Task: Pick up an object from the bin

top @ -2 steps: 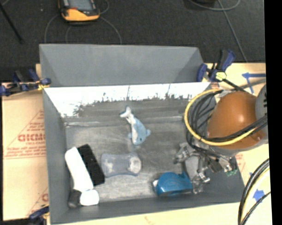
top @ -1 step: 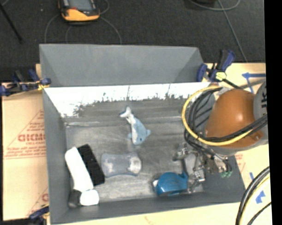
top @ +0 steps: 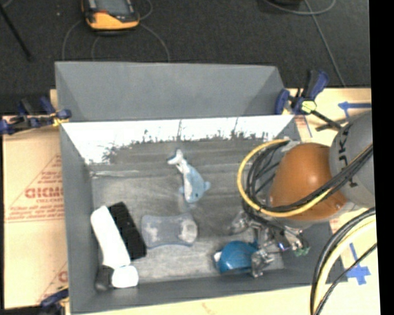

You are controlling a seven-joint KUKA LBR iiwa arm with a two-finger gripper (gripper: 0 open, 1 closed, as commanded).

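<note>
- Gripper (top: 268, 251): low in the near right corner of the bin (top: 77, 222), under the orange wrist cover (top: 307, 175); whether released or clenched cannot be told.
- Blue rounded object (top: 231, 258): on the floor by the near wall, just beside the gripper.
- Blue-and-white dolphin toy (top: 190, 180): mid-floor, well apart.

A grey metal bin (top: 79, 209), its far wall white with dark speckled streaks along the lower edge. Inside lie a pale blue and white dolphin toy (top: 190, 180), a glossy deep-blue round object (top: 231, 257), a washed-out grey-blue soft piece (top: 166, 230), and a white cylinder (top: 108, 237) against a black brush (top: 128, 230). The robot's wrist cover (top: 307, 182) is orange-brown (looped by black and yellow cables (top: 241, 178)).
</note>
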